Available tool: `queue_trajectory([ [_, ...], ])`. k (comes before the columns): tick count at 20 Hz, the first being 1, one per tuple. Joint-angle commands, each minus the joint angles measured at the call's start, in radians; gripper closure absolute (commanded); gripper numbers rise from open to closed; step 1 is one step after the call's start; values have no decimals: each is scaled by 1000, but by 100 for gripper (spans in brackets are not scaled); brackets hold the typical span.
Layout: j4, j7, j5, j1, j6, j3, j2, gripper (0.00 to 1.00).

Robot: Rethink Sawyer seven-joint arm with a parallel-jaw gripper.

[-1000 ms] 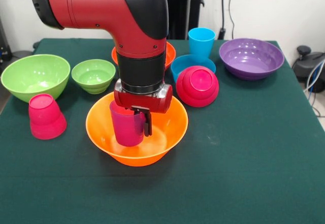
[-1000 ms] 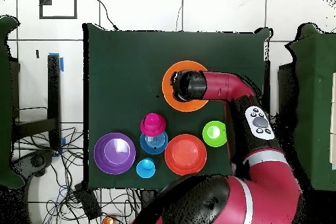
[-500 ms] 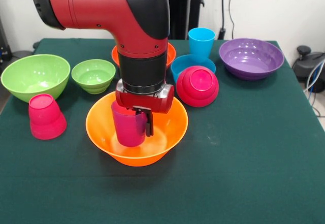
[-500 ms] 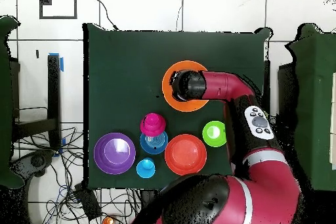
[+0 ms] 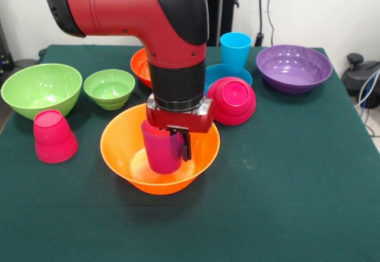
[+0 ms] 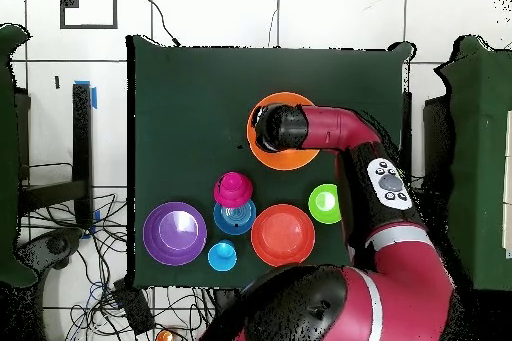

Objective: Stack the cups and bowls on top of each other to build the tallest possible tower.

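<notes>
I see that my gripper [image 5: 178, 144] has shifted toward 3 o'clock inside the large orange bowl [image 5: 122, 149] during the last second, and it stays pinched on the purple-magenta cup [image 5: 160, 150], which hangs upright, mouth up, near the bowl's floor. I judge the cup is not released yet, so the tower has only 1 piece, its base. The other bowls wait around from 9 to 2 o'clock.
</notes>
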Motion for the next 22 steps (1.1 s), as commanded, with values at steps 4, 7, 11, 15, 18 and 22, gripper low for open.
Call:
queue_trajectory([
  [4, 12, -1, 32, 43, 62, 65, -7, 0],
  [7, 8, 28, 30, 53, 42, 44, -7, 0],
  [11, 2, 33, 31, 57, 71, 26, -10, 0],
  [15, -2, 31, 31, 59, 83, 18, -10, 0],
  [18, -4, 32, 29, 61, 84, 14, -10, 0],
  [22, -11, 15, 17, 59, 79, 11, -14, 0],
])
